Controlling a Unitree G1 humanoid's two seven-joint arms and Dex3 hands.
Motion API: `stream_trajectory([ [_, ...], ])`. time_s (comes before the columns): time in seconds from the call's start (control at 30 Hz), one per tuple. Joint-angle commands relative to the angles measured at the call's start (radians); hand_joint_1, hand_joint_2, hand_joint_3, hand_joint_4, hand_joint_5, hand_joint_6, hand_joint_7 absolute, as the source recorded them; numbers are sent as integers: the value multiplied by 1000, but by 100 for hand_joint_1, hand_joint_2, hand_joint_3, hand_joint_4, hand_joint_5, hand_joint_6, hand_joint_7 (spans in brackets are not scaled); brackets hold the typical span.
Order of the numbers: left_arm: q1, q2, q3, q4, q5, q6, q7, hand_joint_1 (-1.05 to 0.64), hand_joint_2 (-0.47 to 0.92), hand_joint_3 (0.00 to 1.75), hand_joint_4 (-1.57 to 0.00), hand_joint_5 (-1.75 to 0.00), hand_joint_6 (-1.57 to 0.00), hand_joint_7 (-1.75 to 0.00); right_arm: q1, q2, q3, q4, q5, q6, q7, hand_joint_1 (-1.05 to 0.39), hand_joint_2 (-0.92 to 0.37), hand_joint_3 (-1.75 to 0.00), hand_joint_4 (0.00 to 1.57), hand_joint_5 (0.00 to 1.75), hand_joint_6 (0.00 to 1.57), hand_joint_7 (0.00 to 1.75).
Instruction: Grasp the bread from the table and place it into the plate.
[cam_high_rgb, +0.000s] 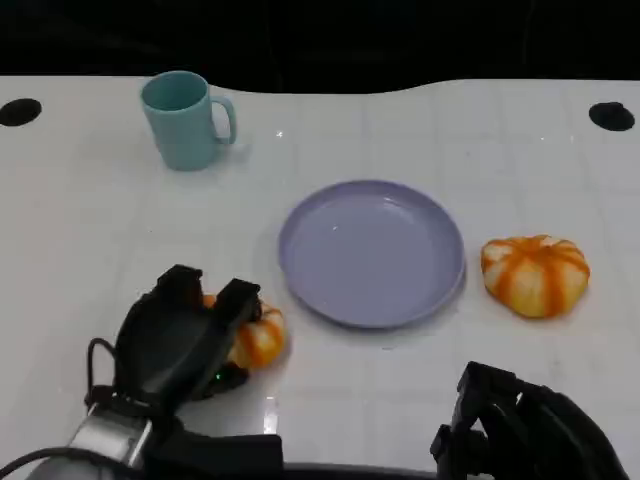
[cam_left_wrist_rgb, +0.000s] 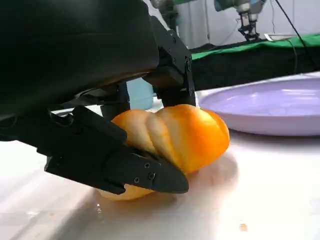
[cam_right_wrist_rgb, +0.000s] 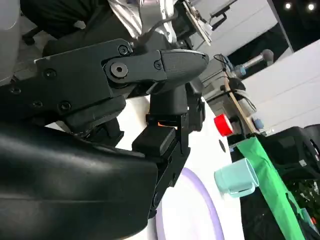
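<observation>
The small orange-and-white striped bread roll (cam_high_rgb: 258, 336) sits on the white table (cam_high_rgb: 90, 230) under the fingers of my left hand (cam_high_rgb: 185, 335). It is glossy and ridged like a twisted knot, deep orange on its crests and pale cream in its grooves. In my left wrist view the roll (cam_left_wrist_rgb: 172, 145) rests on the table surface with one finger (cam_left_wrist_rgb: 125, 165) laid across its lower side and others pressed on its far side, so my left hand grips it between them. Its long axis runs roughly level with the table, reaching out past my fingertips toward the round lilac plate (cam_high_rgb: 371, 252). I can read no label or writing on it.

The plate lies just beyond and to the right of my left hand, flat on the table, bare inside. Farther ahead of that hand stands a pale teal ceramic mug (cam_high_rgb: 185, 120), upright, handle to the right.

A second, larger orange-striped roll (cam_high_rgb: 535, 274) lies past the plate's right edge, ahead of my right hand (cam_high_rgb: 520, 425). That hand is raised above the near table edge, holding nothing; its fingers are nearly closed.
</observation>
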Motion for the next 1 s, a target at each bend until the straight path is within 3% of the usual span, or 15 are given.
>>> stream_trajectory([
  [0.03, 47, 52, 45, -90, -35, -12, -12, -15, 90, 39, -77, -175, -57, -175, 4, -8, -8, -4, 8, 8, -5, -71, -92, -23, 85, 160, 76, 137],
  [0.23, 86, 75, 96, -214, -66, -4, -70, -15, 74, 72, -79, -175, -58, -175, 5, -3, -6, -10, 10, 12, -9, -71, -92, -23, 85, 160, 76, 138],
  [0.47, 81, 60, 135, -308, -89, -28, -94, -17, 67, 65, -78, -175, -57, -175, 5, -1, -2, -5, 1, 3, -12, -72, -92, -24, 85, 161, 75, 140],
  [0.5, 68, 53, 138, -308, -95, -36, -94, -16, 67, 64, -78, -175, -57, -175, 3, 0, -1, 0, 2, 3, -10, -72, -92, -24, 85, 161, 75, 140],
  [0.57, 46, 41, 143, -305, -107, -49, -97, -14, 53, 90, -80, -175, -58, -175, 2, 3, 0, 6, 4, 4, -10, -72, -92, -23, 85, 160, 75, 140],
  [0.67, -6, 19, 147, -294, -119, -56, -110, -11, 43, 109, -83, -175, -62, -175, 3, 7, 6, 5, 1, 8, -14, -72, -92, -22, 85, 161, 75, 141],
  [1.0, -201, -58, 137, -166, -214, -132, -217, -9, 34, 125, -91, -175, -72, -175, -7, 13, 30, 30, 7, 14, 11, -71, -92, -22, 86, 157, 75, 137],
])
